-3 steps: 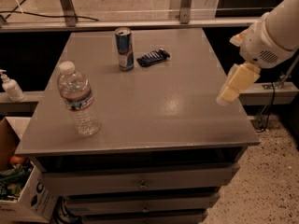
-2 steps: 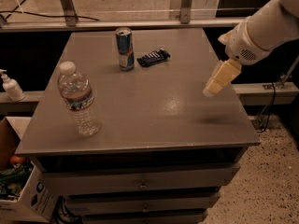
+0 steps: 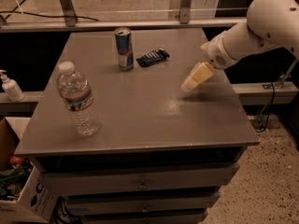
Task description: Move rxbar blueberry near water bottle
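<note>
The rxbar blueberry point(image 3: 153, 57), a flat dark navy bar with white lettering, lies on the grey table point(image 3: 140, 101) at the back, just right of a blue-and-silver drink can point(image 3: 124, 49). The water bottle point(image 3: 77, 99), clear with a white cap and a red-and-blue label, stands upright near the table's front left. My gripper point(image 3: 190, 82) with cream fingers hangs over the table's right side, right of and nearer than the bar, pointing down-left. It holds nothing that I can see.
A white pump bottle point(image 3: 10, 86) stands on a ledge at the left. A cardboard box point(image 3: 21, 195) with clutter sits on the floor at the lower left. Drawers run below the table's front edge. A rail and cables lie behind the table.
My arm has moved left and inward over the table, bringing the gripper closer to the bar. The bar, can and bottle have not moved.
</note>
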Available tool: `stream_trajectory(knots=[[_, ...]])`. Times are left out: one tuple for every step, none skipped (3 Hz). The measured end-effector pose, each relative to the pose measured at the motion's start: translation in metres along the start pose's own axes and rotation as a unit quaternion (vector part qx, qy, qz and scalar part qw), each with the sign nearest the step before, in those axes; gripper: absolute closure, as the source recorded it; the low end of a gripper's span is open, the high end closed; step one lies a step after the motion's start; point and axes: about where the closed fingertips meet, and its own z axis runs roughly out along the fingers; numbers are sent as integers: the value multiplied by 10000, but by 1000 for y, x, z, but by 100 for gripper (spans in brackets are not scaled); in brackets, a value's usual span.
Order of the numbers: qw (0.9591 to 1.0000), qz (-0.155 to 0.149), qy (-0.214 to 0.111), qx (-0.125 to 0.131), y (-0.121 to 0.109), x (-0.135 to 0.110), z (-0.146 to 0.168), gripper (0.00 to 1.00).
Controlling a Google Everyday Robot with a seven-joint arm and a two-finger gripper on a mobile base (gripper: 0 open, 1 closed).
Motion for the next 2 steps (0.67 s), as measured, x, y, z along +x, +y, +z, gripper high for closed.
stream_trajectory(knots=[[10000,-5,-7,-9,1,0,0,0],[9994,48,-335,-18,1,-4,-2,0]])
